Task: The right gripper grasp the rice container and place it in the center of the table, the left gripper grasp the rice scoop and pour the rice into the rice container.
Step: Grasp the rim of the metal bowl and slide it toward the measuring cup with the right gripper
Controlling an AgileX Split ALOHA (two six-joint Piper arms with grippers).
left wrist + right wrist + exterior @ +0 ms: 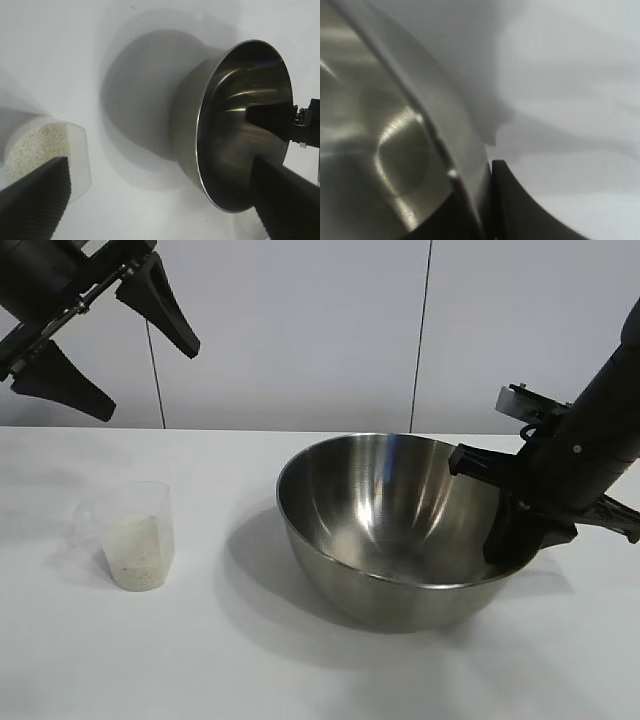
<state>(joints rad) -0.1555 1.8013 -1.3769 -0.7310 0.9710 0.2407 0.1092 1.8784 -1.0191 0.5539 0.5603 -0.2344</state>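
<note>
The rice container (395, 525), a large shiny steel bowl, sits on the white table (300, 670) a little right of centre. My right gripper (520, 530) is shut on its right rim, one finger inside the bowl and one outside; the rim shows pinched in the right wrist view (470, 185). The rice scoop (130, 535), a small clear cup about half full of rice (133, 550), stands at the left. My left gripper (105, 345) hangs open and empty high above the scoop. The left wrist view shows the scoop (50, 155) and the bowl (240, 125).
A pale panelled wall (300, 330) runs behind the table. Bare tabletop lies between scoop and bowl and along the front edge.
</note>
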